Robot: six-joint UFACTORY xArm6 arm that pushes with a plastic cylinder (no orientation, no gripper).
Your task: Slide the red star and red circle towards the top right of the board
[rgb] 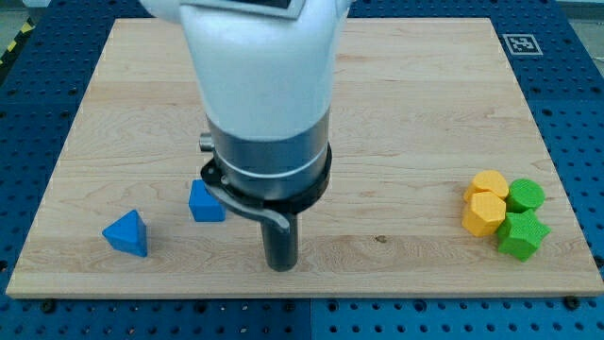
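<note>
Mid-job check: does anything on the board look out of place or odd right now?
Yes: no red star or red circle shows. Only two blue blocks at the view's lower left and a yellow and green cluster at the right. My tip touches none; the arm may hide the reds.

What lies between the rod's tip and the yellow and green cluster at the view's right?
Only bare board between my tip and the yellow blocks, in the camera view.
</note>
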